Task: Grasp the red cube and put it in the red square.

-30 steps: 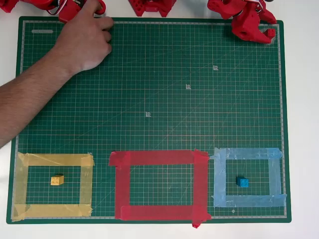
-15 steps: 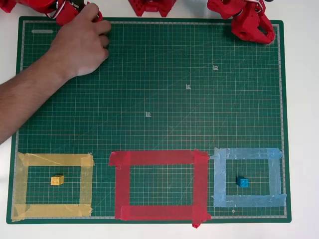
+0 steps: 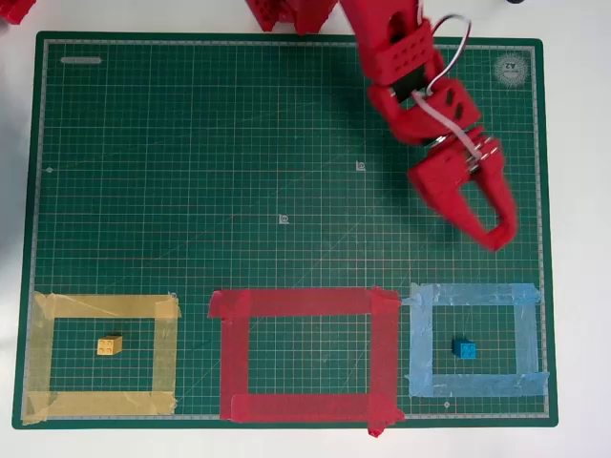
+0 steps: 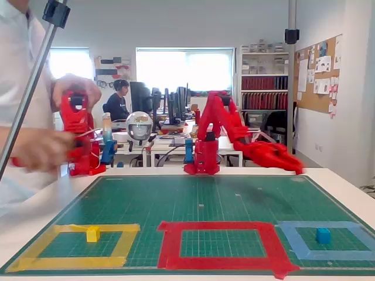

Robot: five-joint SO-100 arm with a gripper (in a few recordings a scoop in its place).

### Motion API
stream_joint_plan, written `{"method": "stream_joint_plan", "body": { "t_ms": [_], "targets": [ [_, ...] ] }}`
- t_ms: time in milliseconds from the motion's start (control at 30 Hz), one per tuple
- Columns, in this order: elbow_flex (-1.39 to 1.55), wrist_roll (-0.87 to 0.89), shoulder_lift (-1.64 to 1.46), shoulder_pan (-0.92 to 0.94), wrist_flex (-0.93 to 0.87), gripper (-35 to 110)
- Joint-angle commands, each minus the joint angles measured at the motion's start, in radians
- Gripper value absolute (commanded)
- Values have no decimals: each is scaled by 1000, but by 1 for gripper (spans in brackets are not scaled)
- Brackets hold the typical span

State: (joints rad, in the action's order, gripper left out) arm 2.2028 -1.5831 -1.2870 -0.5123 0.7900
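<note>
Even, bright light overhead; in the fixed view the windows (image 4: 184, 70) glare white and the person's hand (image 4: 32, 149) blurs.

- We are looking into an office-like lab: desks crowded with monitors (image 4: 170, 102) and a person seated at one.
- We are seeing shelves of binders (image 4: 263, 92), a pinboard (image 4: 319, 76), and a green cutting mat (image 4: 205, 199) on the white table.

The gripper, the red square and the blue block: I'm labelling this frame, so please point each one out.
gripper (image 3: 498, 234): overhead view, between its fingertips.
red square (image 3: 305, 302): overhead view, middle of its top tape strip.
blue block (image 3: 465, 348): overhead view, its top face, inside the light blue tape outline (image 3: 473, 294).
</note>
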Motion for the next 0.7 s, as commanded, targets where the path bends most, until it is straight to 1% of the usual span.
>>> {"method": "stream_joint_plan", "body": {
  "t_ms": [0,133,200,267,367,467,567,667],
  "targets": [
    [-87,-6,-34,324,6,1],
    [-252,3,92,517,-120,1],
    [-353,43,184,569,-141,1],
    [-488,57,278,601,-227,1],
    [-696,77,410,629,-356,1],
    [-821,71,514,630,-370,1],
    [-845,71,541,607,-370,1],
    [-776,67,499,575,-370,1]
  ]
}}
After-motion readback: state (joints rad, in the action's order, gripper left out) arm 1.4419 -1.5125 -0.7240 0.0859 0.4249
